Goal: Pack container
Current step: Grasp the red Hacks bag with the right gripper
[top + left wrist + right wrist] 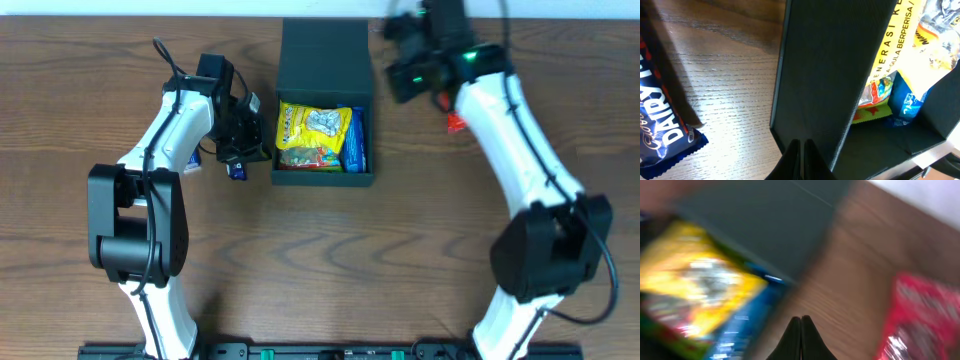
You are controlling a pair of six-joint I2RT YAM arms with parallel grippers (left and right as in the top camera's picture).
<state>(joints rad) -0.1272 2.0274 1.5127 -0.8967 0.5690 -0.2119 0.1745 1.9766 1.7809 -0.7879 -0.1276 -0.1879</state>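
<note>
The dark green container (325, 60) stands open at the table's back middle, its flap lid folded back. Inside lie a yellow snack packet (312, 125), a blue packet (356, 148) and a green and red packet (305, 158). My left gripper (258, 148) is shut and empty, its tips (802, 145) against the outside of the container's left wall (825, 75). My right gripper (398, 45) is shut and empty, blurred, over the table just right of the container; its tips (801, 320) are between the container and a red packet (920, 320).
A blue Dairy Milk bar (665, 125) lies on the table left of the container, mostly under my left arm in the overhead view (237, 170). The red packet (455, 122) lies right of the container under my right arm. A white wall runs along the back edge.
</note>
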